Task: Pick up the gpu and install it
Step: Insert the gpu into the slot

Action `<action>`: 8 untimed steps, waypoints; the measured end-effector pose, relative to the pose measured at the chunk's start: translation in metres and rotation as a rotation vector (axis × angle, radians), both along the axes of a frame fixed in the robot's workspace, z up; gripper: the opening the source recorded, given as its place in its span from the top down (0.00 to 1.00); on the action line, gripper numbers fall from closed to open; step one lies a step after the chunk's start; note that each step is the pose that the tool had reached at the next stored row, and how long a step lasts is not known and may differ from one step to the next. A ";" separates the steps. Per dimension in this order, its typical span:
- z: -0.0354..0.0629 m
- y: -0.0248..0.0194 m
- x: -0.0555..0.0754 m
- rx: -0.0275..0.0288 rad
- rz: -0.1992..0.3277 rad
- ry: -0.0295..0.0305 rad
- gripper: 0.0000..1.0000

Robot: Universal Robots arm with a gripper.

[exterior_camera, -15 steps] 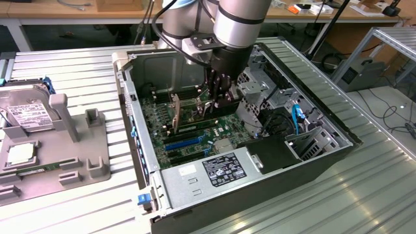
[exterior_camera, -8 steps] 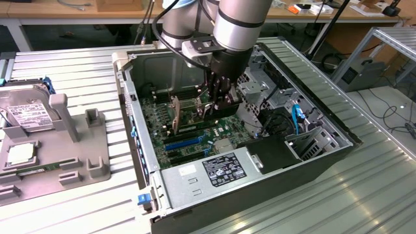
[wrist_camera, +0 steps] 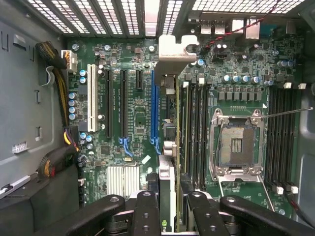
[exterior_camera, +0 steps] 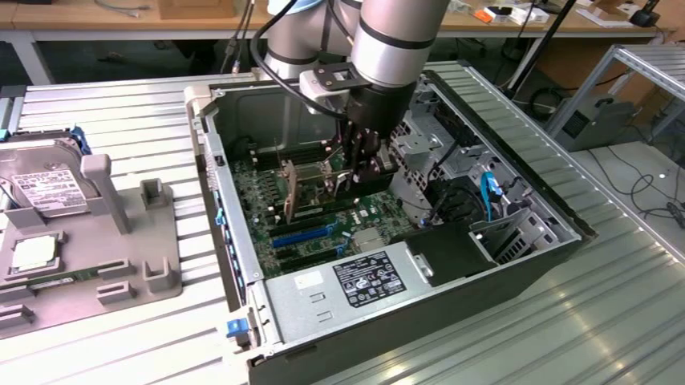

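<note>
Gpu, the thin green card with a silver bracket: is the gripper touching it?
Touching. Wrist view: the gripper pinches the thin green gpu from both sides.

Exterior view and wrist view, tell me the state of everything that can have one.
gpu: held on edge over the motherboard.
gripper: shut on the gpu.
computer case: open, side panel off.
CPU socket: empty.
blue slot: empty.
hard drive: lying in the grey holder.
</note>
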State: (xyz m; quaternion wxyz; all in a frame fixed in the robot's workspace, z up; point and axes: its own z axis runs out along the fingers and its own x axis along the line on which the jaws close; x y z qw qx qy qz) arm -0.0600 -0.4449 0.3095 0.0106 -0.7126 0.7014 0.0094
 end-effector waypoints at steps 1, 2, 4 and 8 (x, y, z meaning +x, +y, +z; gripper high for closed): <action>-0.0002 -0.0002 0.000 -0.0001 0.000 0.0000 0.73; -0.0006 -0.0005 0.000 -0.0002 0.000 0.0001 0.73; -0.0014 -0.0009 0.000 -0.0001 0.000 0.0001 0.73; -0.0032 -0.0018 0.000 -0.0002 0.000 0.0001 0.73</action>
